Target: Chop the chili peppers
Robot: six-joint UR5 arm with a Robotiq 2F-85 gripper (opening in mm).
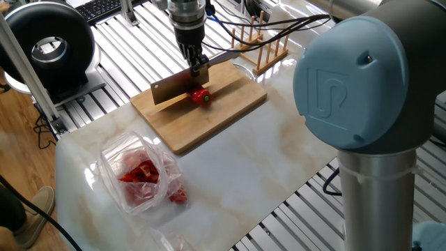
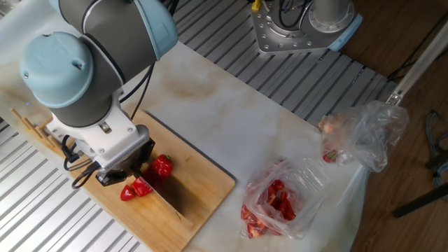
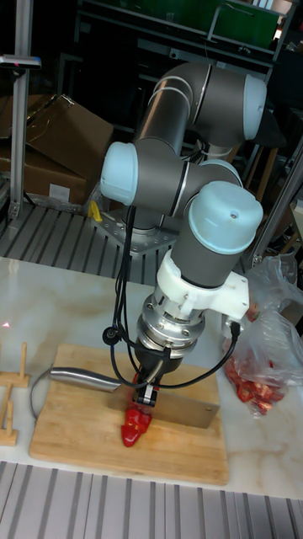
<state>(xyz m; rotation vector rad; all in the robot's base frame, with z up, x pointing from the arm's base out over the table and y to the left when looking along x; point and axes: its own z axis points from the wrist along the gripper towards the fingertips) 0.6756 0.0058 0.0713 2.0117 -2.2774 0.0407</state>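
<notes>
Holding: the gripper [image 1: 197, 66] is clamped on the cleaver [image 1: 174, 88] near where the blade meets the handle; the blade stands on its edge across the cutting board [image 1: 216, 115]
Chili peppers: the chili peppers [image 1: 201, 96] lie on the board at upper centre of one fixed view, touching the blade; in the other fixed view a bigger red part [image 2: 162, 166] is on one side of the blade and a smaller part [image 2: 129, 192] on the other
Plastic bag: the plastic bag [image 1: 139, 173] with red pieces lies on the white table [image 1: 265, 153] at lower left, close beside the board
Rack: a wooden rack [image 1: 265, 49] stands just beside the board's far end
</notes>
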